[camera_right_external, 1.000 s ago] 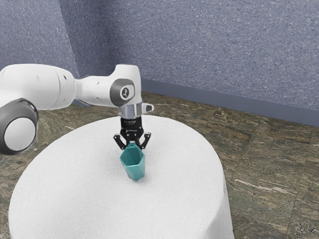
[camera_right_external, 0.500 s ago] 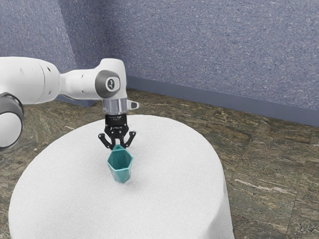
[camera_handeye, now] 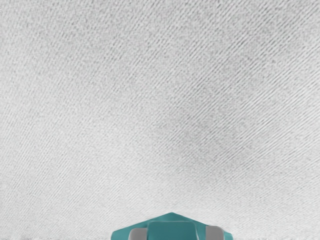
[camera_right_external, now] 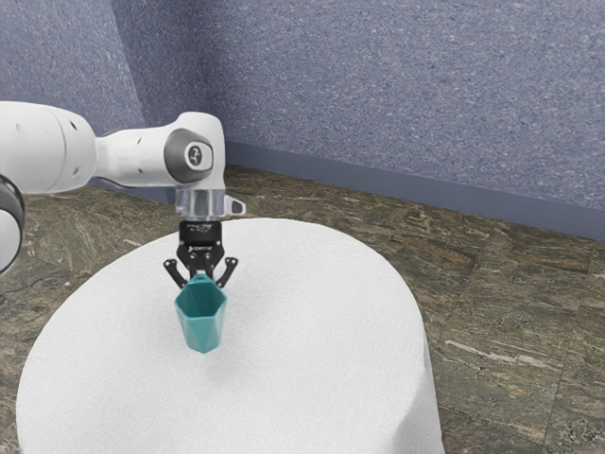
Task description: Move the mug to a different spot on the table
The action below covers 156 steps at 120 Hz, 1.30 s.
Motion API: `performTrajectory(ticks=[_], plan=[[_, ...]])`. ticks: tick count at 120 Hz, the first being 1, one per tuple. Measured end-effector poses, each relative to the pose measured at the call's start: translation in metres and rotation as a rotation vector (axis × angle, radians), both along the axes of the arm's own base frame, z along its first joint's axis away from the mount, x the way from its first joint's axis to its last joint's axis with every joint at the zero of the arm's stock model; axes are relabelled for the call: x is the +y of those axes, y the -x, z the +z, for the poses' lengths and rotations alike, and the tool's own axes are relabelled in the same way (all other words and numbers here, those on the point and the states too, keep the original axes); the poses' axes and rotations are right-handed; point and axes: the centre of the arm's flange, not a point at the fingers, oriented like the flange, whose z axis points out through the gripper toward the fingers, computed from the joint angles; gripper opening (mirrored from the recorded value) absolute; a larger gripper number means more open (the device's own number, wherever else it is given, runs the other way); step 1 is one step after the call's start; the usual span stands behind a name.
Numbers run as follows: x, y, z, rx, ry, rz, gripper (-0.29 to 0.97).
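The jaws of the black 2-finger gripper (camera_right_external: 199, 277) stand narrowly apart and are closed on the handle of the teal faceted mug (camera_right_external: 199, 322), 1 finger on each side of the handle. The mug hangs upright below the hand, mouth up, over the part of the round white table (camera_right_external: 321, 359) nearer the exterior view's left. Whether its base touches the tabletop or rides just above it cannot be told. In the wrist view the mug's teal rim (camera_handeye: 172, 225) sits just under the hand, with bare white tabletop (camera_handeye: 160, 100) stretching beyond it.

The white robot arm (camera_right_external: 113, 156) comes in from the exterior view's left and points straight down at the wrist. The tabletop around the mug is plain white surface on every side. Past the table lie a brown stone-patterned floor (camera_right_external: 510, 284) and a blue-grey speckled wall (camera_right_external: 425, 85).

Against 1 second ago, the gripper and mug have travelled together toward the exterior view's left, away from the table's middle, with the same grip on the handle and the mug at much the same height.
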Motion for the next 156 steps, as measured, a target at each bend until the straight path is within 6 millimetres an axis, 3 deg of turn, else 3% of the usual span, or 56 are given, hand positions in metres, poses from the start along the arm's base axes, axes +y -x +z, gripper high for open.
performTrajectory(ticks=[34, 72, 113, 156], plan=[[0.009, -0.004, -0.004, 0.027, -0.005, 0.021, -0.08], [0.028, -0.036, -0.032, 0.004, 0.003, 0.022, -0.09], [0.057, -0.049, -0.058, -0.025, 0.031, 0.018, -0.09], [0.060, -0.058, -0.068, -0.062, 0.055, -0.019, -0.09]])
